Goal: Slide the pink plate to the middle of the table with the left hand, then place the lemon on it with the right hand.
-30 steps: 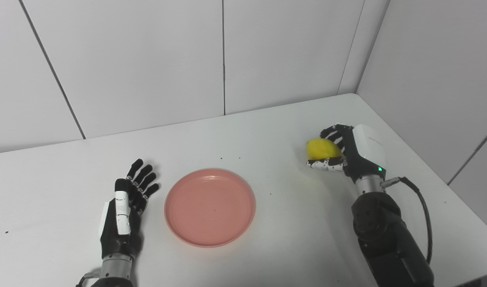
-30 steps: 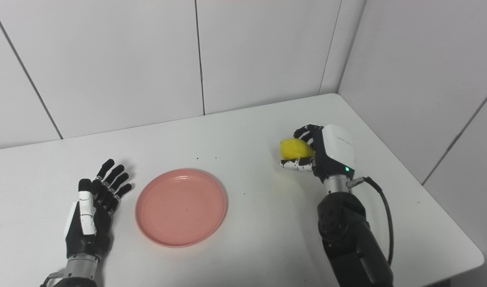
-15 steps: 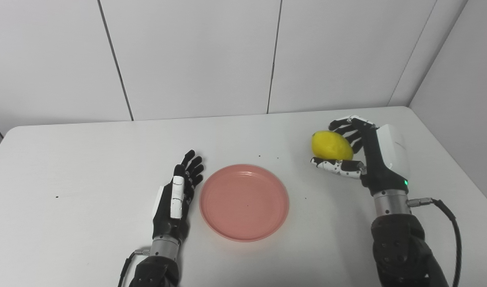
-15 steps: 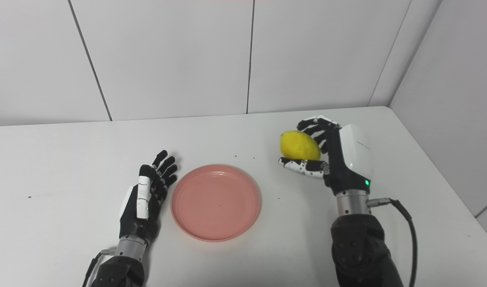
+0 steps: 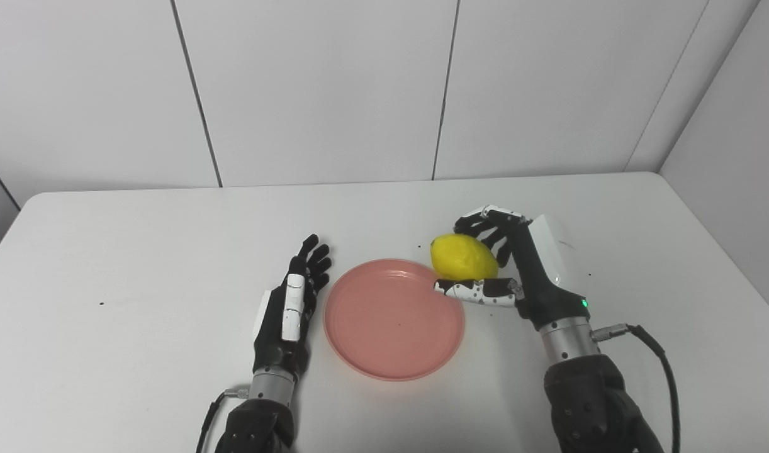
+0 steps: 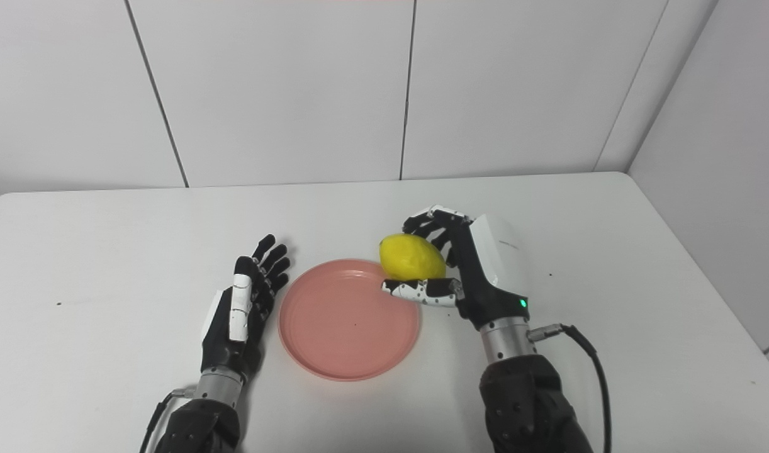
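my right hand (image 5: 516, 277) is clamped around the lemon (image 5: 463, 257), thumb under it, holding it over the right rim of the pink plate (image 5: 394, 318). the plate lies flat near the middle of the white table (image 5: 120, 251). my left hand (image 5: 290, 308) rests just beside its left edge, fingers straight and apart, holding nothing.

Our right hand (image 5: 516, 277) carried lemon (image 5: 463, 257) leftward, from well right of pink plate (image 5: 394, 318) to over its rim at 2 o'clock (thumb beneath fruit). We turned head too, so whole view shifted. Our left hand (image 5: 290, 308) drew nearer plate's 9 o'clock edge.
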Tool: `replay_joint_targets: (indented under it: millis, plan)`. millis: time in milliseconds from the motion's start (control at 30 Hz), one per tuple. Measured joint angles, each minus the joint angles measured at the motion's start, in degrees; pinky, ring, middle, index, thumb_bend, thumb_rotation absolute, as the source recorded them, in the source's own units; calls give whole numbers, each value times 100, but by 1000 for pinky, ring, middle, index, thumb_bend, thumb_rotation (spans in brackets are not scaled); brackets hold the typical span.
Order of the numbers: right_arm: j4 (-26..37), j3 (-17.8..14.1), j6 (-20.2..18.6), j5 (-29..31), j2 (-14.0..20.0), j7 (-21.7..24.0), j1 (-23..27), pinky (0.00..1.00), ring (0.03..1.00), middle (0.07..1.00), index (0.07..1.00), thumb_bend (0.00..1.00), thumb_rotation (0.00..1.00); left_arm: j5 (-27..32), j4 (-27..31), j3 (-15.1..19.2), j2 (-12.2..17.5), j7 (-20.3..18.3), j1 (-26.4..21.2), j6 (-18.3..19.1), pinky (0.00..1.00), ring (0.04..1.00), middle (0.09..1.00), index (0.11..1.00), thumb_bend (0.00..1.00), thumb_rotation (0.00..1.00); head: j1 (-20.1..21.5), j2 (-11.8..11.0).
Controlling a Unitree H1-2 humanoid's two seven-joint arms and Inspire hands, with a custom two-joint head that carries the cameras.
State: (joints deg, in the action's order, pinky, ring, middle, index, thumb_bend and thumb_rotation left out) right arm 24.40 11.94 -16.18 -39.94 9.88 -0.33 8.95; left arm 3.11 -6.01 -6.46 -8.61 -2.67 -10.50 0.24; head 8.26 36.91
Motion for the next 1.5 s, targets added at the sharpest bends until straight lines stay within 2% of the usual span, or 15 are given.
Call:
replay_joint_targets:
  millis: [100,200,367,467,533,700,1167,1333,1400,1433,1500]
  plan:
    - [-82,171,28,-57,-62,66,40,361,412,459,533,515,0,-7,0,-15,0,2,0,2,954,930,927,933,789,1000,44,-9]
    - [-424,312,138,-153,-65,93,121,360,411,461,532,516,0,-50,0,-33,1,3,0,10,955,930,927,933,790,1000,70,-26]
    - [-1012,467,426,-134,-63,89,178,368,409,465,535,515,0,-62,5,-38,1,2,0,10,967,934,931,933,777,1000,79,-26]
    - [-1233,557,629,-143,-73,65,225,337,391,463,541,513,0,-62,4,-34,2,2,0,10,968,936,932,934,779,1000,114,-18]
    - [-1399,602,720,-211,-100,-13,257,358,396,466,541,514,0,-63,4,-37,2,2,1,11,959,934,931,934,786,1000,132,-35]
    - [-1779,733,766,-304,-140,-45,298,373,399,470,539,514,0,-62,6,-38,1,0,0,11,955,935,931,932,778,1000,141,-35]
    - [-2106,893,1018,-467,-102,-300,394,448,432,459,534,517,0,-63,13,-41,1,2,3,29,956,933,930,931,786,1000,141,-26]
    - [-2155,923,1140,-518,-79,-409,394,522,453,482,512,520,0,-58,14,-34,1,1,3,29,952,933,929,928,782,1000,193,-35]
    - [-2160,924,1177,-572,-76,-421,393,557,557,486,503,527,0,-58,15,-33,1,1,3,29,948,932,929,926,779,1000,193,-44]
    - [-2162,923,1195,-581,-76,-427,391,593,602,583,499,524,79,-58,14,-32,1,1,3,29,949,933,930,927,783,1000,193,-44]
    - [-2162,919,1218,-580,-76,-428,382,620,631,639,496,523,121,-58,14,-31,1,1,3,29,948,932,930,927,786,1000,193,-44]
